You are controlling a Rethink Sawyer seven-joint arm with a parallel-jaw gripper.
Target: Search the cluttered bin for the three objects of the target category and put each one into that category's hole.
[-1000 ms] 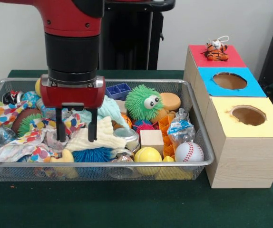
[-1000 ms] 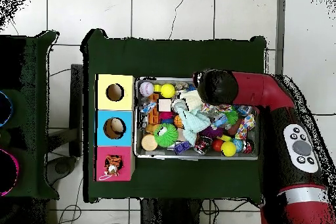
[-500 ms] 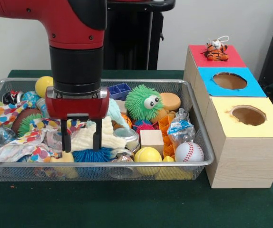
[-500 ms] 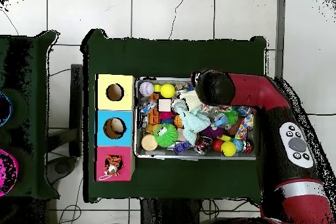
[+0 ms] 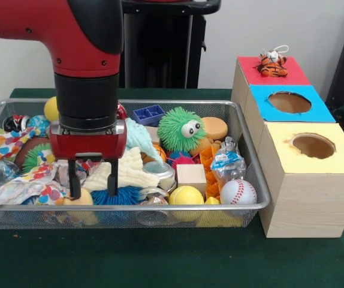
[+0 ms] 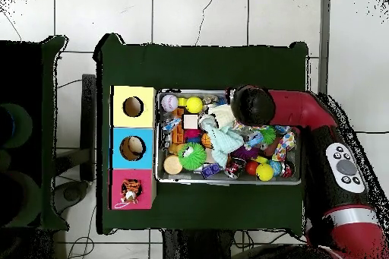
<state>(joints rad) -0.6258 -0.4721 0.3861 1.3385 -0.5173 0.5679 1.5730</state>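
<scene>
The wire mesh bin is full of toys. My gripper hangs open and empty, low over the bin's near left part. Its fingertips straddle a cream toy, just left of the blue spiky puffball. The green spiky puffball with googly eyes lies further back, right of the gripper. The tiger plush sits on the red-topped box and hides its hole. In the overhead view the arm covers the gripper; the tiger, the green puffball and the bin show.
The blue-topped box and the yellow-topped box stand right of the bin. A baseball, a yellow ball, a wooden cube and a spotted cloth lie in the bin.
The gripper has moved a little lower. It stays open and empty.
</scene>
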